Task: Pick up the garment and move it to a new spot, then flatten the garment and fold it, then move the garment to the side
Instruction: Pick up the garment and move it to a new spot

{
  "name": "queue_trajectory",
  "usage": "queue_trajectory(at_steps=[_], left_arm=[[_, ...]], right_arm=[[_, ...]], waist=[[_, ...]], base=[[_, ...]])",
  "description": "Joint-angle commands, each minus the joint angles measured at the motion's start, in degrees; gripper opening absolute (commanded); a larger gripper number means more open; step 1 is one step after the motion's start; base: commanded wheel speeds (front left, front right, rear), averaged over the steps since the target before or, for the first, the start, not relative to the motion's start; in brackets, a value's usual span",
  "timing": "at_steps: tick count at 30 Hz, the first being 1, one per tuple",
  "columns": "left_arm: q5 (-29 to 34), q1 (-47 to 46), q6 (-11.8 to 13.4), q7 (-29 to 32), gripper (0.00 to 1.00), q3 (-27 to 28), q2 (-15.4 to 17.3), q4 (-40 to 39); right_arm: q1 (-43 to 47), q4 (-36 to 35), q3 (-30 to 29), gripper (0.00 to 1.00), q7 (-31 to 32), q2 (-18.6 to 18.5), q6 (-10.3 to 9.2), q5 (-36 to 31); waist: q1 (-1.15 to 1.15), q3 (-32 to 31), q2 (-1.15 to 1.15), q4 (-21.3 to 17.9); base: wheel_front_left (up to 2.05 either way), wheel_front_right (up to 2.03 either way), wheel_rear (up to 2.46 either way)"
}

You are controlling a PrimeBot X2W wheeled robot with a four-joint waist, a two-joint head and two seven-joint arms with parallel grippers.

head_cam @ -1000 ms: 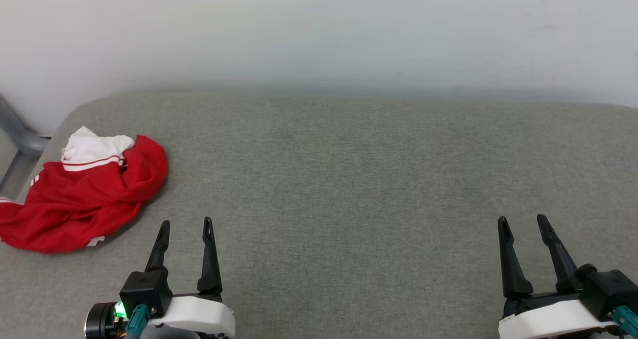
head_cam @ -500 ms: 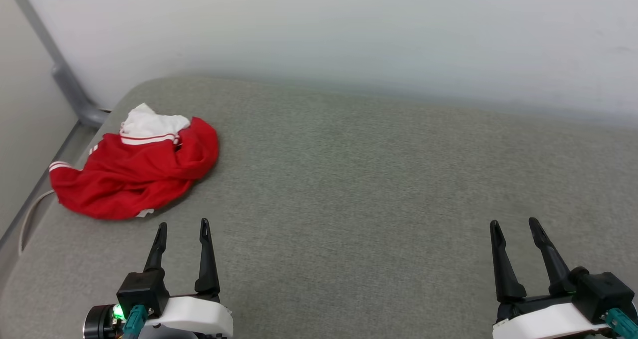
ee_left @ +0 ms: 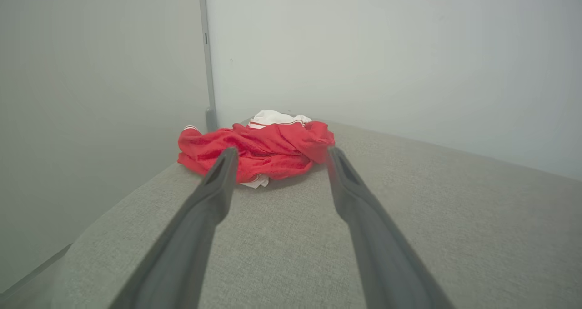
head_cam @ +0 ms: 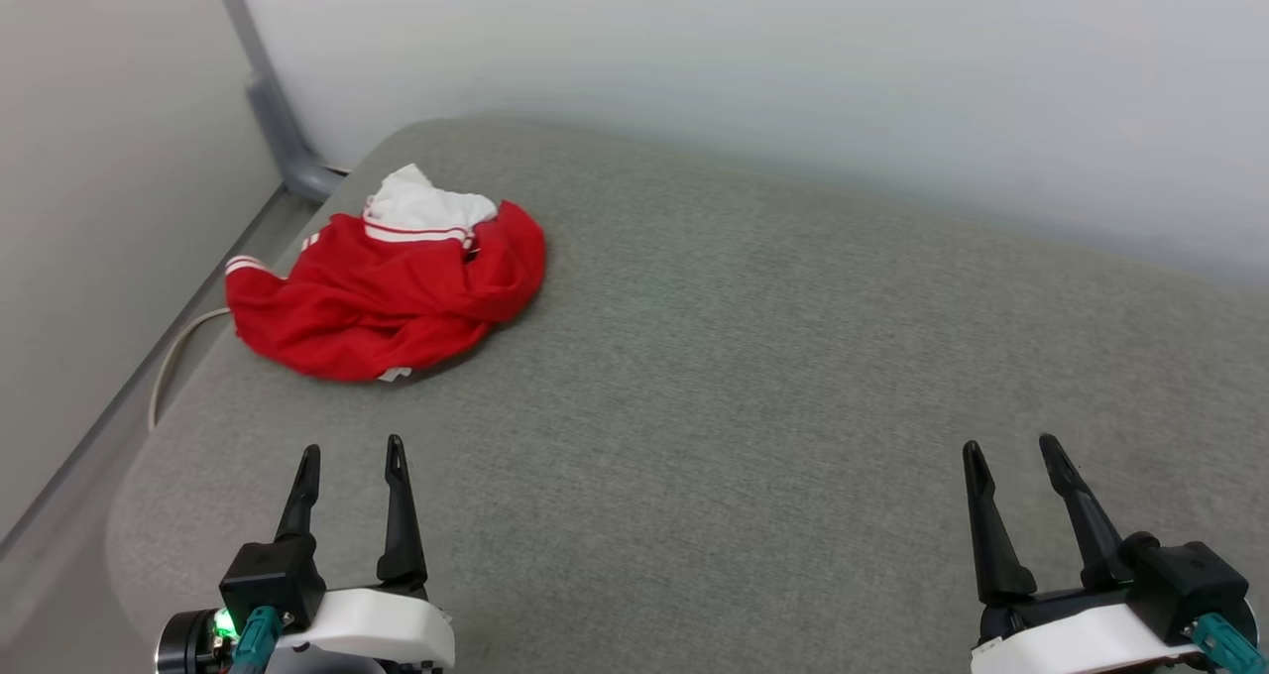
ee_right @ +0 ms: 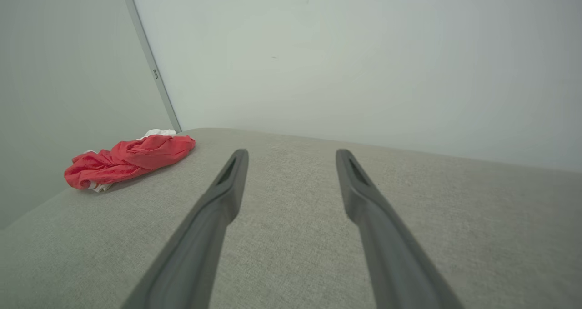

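The crumpled red-and-white cloth garment [head_cam: 387, 302] looks soft, faintly shiny; the grey upholstered cushion [head_cam: 744, 377] is coarse matt weave; the long dark fingers [head_cam: 399, 515] of the left gripper [head_cam: 353, 448] and right gripper [head_cam: 1007, 444] look smooth matt plastic

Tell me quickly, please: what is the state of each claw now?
Left claw: open, holding nothing.
Right claw: open, holding nothing.
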Motion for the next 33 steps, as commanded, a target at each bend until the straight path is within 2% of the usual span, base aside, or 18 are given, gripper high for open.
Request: queue_trajectory(at_steps=[1, 15, 25, 30, 33], left_arm=[[0.02, -0.51, -0.08, -0.14, 1.00, 0.10, 0.07, -0.02], [-1.00, -0.03, 0.02, -0.14, 1.00, 0.98, 0.07, 0.43], [-1.82, -0.12, 0.24, -0.14, 1.00, 1.92, 0.07, 0.99], [-2.81, -1.55, -0.78, -0.14, 1.00, 3.31, 0.08, 1.48], [-3.78, -3.60, -2.42, -0.14, 1.00, 4.14, 0.07, 2.48]], right_arm=[[0.34, -0.17, 0.16, 1.00, -0.16, -0.03, -0.04, -0.35], [0.14, 0.10, 0.51, 1.00, -0.16, -0.03, -0.04, -0.48], [-0.04, 0.05, 0.73, 1.00, -0.16, -0.03, -0.04, -0.36], [-0.50, -0.22, 0.83, 1.00, -0.16, -0.03, -0.04, -0.64], [-1.00, -0.50, 0.87, 1.00, -0.16, -0.03, -0.04, -0.96]], waist=[[0.00, 0.12, 0.00, 1.44], [0.00, 0.36, 0.00, 7.17], [0.00, 0.73, 0.00, 7.64], [0.00, 1.35, 0.00, 7.09], [0.00, 2.35, 0.00, 6.63]], base=[[0.00, 0.00, 0.00], [0.00, 0.00, 0.00], [0.00, 0.00, 0.00], [0.00, 0.00, 0.00], [0.00, 0.00, 0.00]])
